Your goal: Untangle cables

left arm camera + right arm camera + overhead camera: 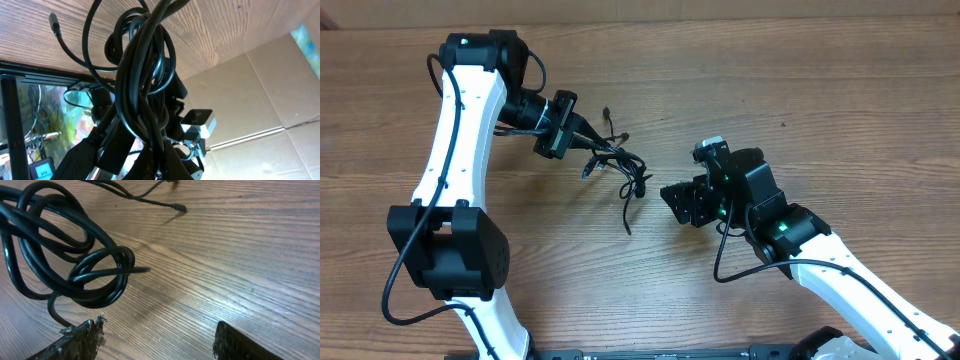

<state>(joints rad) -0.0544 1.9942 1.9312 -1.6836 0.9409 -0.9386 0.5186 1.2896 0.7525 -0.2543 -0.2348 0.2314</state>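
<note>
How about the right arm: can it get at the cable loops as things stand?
Probably yes: the right tool stands open, facing the cables, with only bare table between them. The left tool grips their far side, out of the way.

Overhead top-down, wrists close, only the left holding cables (620, 163)

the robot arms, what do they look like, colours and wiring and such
Both arms have white tubular links, the left arm and the right arm, joined by bulky black joint housings. The right one shows small green lights, and each carries a thick black cable looping outside. The left gripper and right gripper are black and boxy.
</note>
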